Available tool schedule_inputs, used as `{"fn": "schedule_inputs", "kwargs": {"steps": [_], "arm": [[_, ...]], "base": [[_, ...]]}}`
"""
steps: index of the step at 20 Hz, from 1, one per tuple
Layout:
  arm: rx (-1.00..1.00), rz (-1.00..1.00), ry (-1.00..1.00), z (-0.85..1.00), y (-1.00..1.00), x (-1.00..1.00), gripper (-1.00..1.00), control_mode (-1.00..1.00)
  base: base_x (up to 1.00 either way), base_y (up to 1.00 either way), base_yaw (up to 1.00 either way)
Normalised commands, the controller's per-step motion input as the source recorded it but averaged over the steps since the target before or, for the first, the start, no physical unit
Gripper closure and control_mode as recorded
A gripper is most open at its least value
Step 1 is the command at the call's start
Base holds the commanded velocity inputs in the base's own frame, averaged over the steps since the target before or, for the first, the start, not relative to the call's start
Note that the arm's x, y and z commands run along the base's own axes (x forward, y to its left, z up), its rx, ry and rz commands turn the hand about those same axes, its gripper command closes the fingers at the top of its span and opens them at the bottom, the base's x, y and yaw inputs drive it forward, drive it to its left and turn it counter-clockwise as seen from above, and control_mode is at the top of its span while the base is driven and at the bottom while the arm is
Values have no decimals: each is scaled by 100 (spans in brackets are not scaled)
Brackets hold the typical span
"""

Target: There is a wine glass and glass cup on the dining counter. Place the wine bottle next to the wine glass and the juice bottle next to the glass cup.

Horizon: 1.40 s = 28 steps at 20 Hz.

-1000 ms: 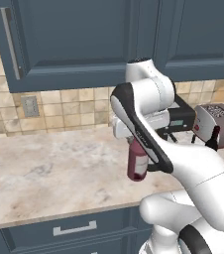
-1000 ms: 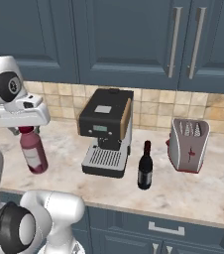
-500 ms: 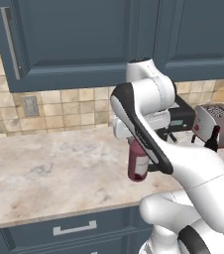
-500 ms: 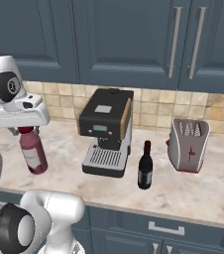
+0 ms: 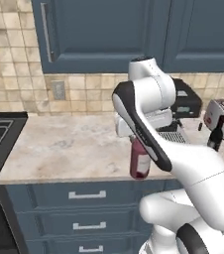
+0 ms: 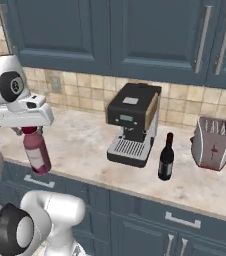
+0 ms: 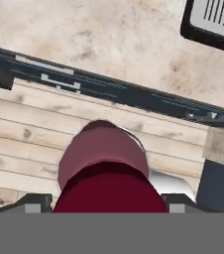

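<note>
Gripping the juice bottle (image 6: 36,152) by its cap from above, the hand (image 6: 27,129) is seen closed on it, the bottle hanging upright beneath. In the hand view the dark red cap (image 7: 106,191) sits between the two fingertips (image 7: 32,203), with the maroon body below and wooden floor planks beyond it, so the bottle appears to be held out past the front edge of the kitchen tabletop (image 5: 69,146), clear of the surface. A top grasp is judged sensible here: the wide cap gives the fingers purchase and keeps the bottle vertical for carrying. The wine bottle (image 6: 166,157) is left standing on the tabletop, just beside the coffee machine (image 6: 132,122) and near the toaster (image 6: 212,142), untouched. Neither glass nor the dining counter can be located from these pictures, so the task is judged early: the juice bottle is lifted but not delivered, and the wine bottle is yet to be fetched. A swinging bottle could slip if carried fast.
</note>
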Motion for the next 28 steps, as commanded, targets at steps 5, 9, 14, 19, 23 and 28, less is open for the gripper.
{"fn": "schedule_inputs", "kwargs": {"steps": [5, 9, 14, 19, 23, 28], "arm": [[0, 0, 0, 0, 0, 0, 100, 100], [0, 0, 0, 0, 0, 0, 100, 100], [0, 0, 0, 0, 0, 0, 100, 100], [0, 0, 0, 0, 0, 0, 100, 100], [0, 0, 0, 0, 0, 0, 100, 100], [0, 0, 0, 0, 0, 0, 100, 100]], "base": [[-18, 19, 86], [-5, 12, 100], [-4, 6, 100], [-3, 7, 100], [-3, 9, 100], [20, 17, 73]]}}
